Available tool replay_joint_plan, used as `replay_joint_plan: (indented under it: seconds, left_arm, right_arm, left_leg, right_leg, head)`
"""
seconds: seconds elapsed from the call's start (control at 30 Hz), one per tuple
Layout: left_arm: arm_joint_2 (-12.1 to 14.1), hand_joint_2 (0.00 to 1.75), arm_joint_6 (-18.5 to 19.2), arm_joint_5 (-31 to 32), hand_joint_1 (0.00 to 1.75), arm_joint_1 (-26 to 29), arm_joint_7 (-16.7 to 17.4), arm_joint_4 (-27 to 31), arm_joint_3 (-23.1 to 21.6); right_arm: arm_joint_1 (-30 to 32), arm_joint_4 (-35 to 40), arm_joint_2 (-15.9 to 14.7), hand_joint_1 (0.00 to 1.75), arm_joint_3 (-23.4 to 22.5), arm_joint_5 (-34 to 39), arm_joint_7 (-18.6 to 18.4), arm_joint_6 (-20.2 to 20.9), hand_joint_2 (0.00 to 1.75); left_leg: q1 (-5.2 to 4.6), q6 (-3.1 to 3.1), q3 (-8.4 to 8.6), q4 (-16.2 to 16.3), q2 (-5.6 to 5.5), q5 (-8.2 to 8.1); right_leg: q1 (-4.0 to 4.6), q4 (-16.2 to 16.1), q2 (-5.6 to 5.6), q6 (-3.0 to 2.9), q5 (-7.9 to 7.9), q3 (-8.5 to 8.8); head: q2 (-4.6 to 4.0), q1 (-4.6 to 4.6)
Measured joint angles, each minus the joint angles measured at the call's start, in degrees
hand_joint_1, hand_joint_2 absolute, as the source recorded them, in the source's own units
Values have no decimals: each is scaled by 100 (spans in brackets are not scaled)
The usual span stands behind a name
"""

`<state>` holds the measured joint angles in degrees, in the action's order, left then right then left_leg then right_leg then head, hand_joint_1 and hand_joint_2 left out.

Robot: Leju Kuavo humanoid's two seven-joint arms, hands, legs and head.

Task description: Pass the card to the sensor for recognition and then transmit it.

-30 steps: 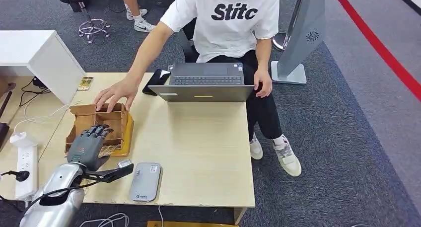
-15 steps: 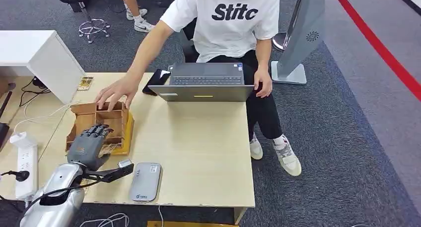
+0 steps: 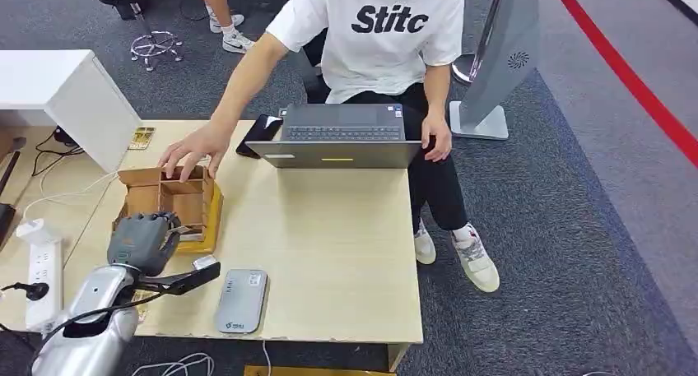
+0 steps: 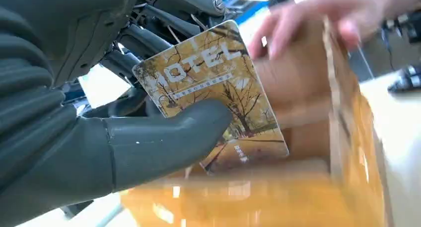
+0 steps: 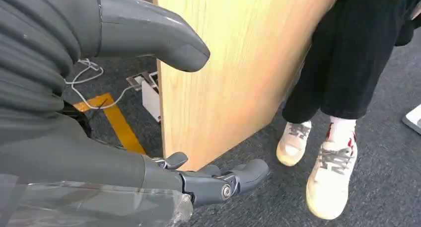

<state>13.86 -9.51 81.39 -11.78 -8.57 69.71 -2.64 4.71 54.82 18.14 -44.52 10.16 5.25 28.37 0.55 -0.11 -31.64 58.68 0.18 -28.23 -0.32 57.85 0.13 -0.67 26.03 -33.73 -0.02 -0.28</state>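
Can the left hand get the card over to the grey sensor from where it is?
Probably yes. The left hand holds the card by the cardboard box; the sensor lies close by on bare table, nothing between.

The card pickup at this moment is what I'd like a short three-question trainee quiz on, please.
1. True or false: the left robot hand holds the card.
2. What steadies the box? A) a person's hand B) the laptop C) the right robot hand
3. Which flat grey device lies nearest the table's front edge?

Key: 1 true. 2 A. 3 the sensor.
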Motion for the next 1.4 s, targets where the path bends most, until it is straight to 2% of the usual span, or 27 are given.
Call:
replay_joint_plan:
  seconds: [0.2, 0.47, 0.6, 0.73, 0.93, 1.4]
  left_arm:
    - [2, 175, 76, -116, 175, -271, -164, 301, 4]
    - [2, 175, 17, -282, 175, -348, -166, 623, 70]
    - [0, 175, 81, -466, 175, -478, -173, 931, 177]
    - [0, 175, 131, -494, 175, -500, -173, 1145, 243]
    - [-7, 175, 151, -494, 175, -500, -173, 1235, 271]
    - [-55, 175, 199, -476, 175, -460, -175, 1392, 273]
  right_arm:
    - [1, -2, 0, 0, 7, 39, 7, -15, 175]
    - [25, -18, 0, 0, 11, 63, 44, -24, 175]
    - [106, 11, 0, 0, 188, 394, 55, -339, 175]
    - [264, 98, 0, 0, 440, 549, 33, -437, 175]
    - [359, 186, 4, 0, 610, 605, 11, -459, 175]
    - [382, 232, 7, 0, 675, 649, -2, -481, 175]
  left_leg:
    - [0, -1, -1, 0, 0, 1]
    - [1, -2, -1, 0, 1, 1]
    - [0, -2, -2, 0, 1, 1]
    - [0, -2, -3, 0, 1, 1]
    - [0, -1, -3, 0, 0, 1]
    - [0, -1, -3, 0, 1, 1]
  right_leg:
    - [0, 0, 0, 0, -2, 2]
    - [0, 0, 4, -1, -1, -1]
    - [0, 0, 3, 0, -1, 0]
    - [0, 0, 3, 0, -1, 0]
    - [0, 0, 2, 0, -1, 1]
    - [0, 0, 4, 0, -1, 0]
  head:
    - [0, 0]
    - [0, 0]
    - [0, 0]
    - [0, -2]
    - [0, 0]
    - [0, 0]
